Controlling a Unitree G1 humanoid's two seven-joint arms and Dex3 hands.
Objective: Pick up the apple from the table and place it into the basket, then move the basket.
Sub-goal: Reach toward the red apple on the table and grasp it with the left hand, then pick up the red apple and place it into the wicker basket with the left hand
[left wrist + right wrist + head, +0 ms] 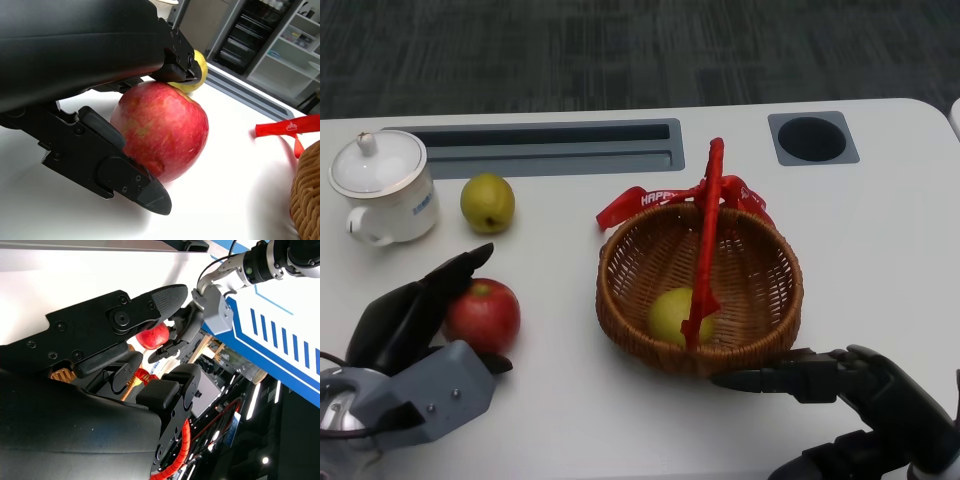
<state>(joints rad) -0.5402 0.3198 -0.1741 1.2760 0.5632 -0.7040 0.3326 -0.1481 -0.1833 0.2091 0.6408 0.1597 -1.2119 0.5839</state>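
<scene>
At the lower left of the head view the robot's left hand (415, 320) is wrapped around a round red apple (482, 315) that sits on the white table (880, 260) — black fingers (460, 268) curve over its far side and another digit presses in from the near side. The left wrist view confirms it: the apple (162, 130) is clamped between an upper finger and a lower fingertip (145, 192), and its underside appears to rest on the tabletop.

Right of the apple, in the middle of the frame, stands a round brown wicker basket (760, 300) with an upright red handle (708, 240) and a red ribbon (640, 203) tied at its far rim. A yellow-green fruit (672, 312) lies inside it. The apple is outside the basket, well apart from its left wall.

At the lower right, the right hand (840, 385) reaches to the basket's near rim — its fingers are stretched out and apart, tips just beside or touching the wicker; I cannot tell whether they grip it.

In the upper left stands a white lidded ceramic cup (382, 188), and beside it a second yellow-green fruit (487, 202). A grey recessed tray (550, 148) and a grey round-holed insert (812, 138) line the table's far edge.
</scene>
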